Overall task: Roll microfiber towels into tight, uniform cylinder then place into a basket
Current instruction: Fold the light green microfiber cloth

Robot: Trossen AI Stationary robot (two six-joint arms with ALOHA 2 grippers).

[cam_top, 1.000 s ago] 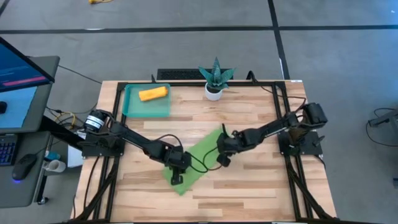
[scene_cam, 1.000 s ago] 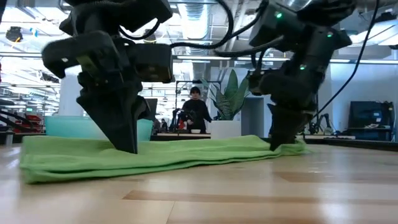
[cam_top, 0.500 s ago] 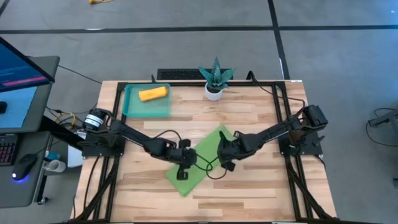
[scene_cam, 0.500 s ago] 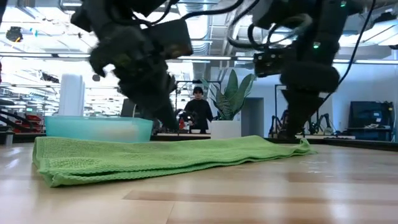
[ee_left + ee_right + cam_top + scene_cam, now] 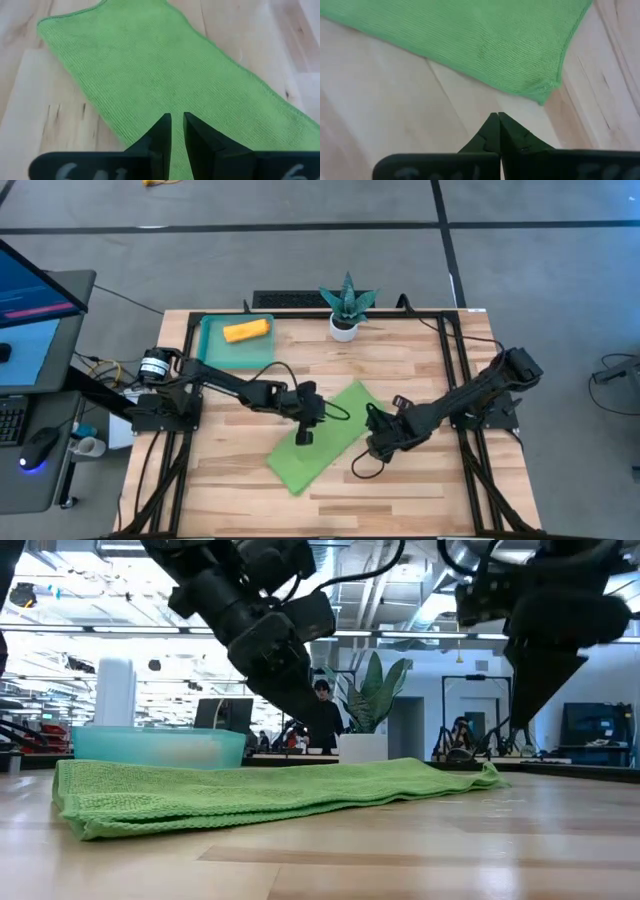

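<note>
**Folded towel at table's centre, rolled towel in basket**

The flat towel (image 5: 320,439) lies mid-table between both arms. The left gripper (image 5: 305,435) hangs over it; the right gripper (image 5: 378,448) sits just beside its right edge. At the far-left corner, the basket (image 5: 212,352) holds a rolled towel (image 5: 246,331), the potted plant (image 5: 346,307) to its right.

There were two towels, one green (image 5: 322,437) and one orange (image 5: 246,331); one basket (image 5: 212,356); one potted plant (image 5: 346,308); two arms; one person (image 5: 320,718).

The wooden table (image 5: 420,365) carries a flattened green towel (image 5: 318,437), a teal basket (image 5: 212,356) and a potted plant (image 5: 346,307).
</note>
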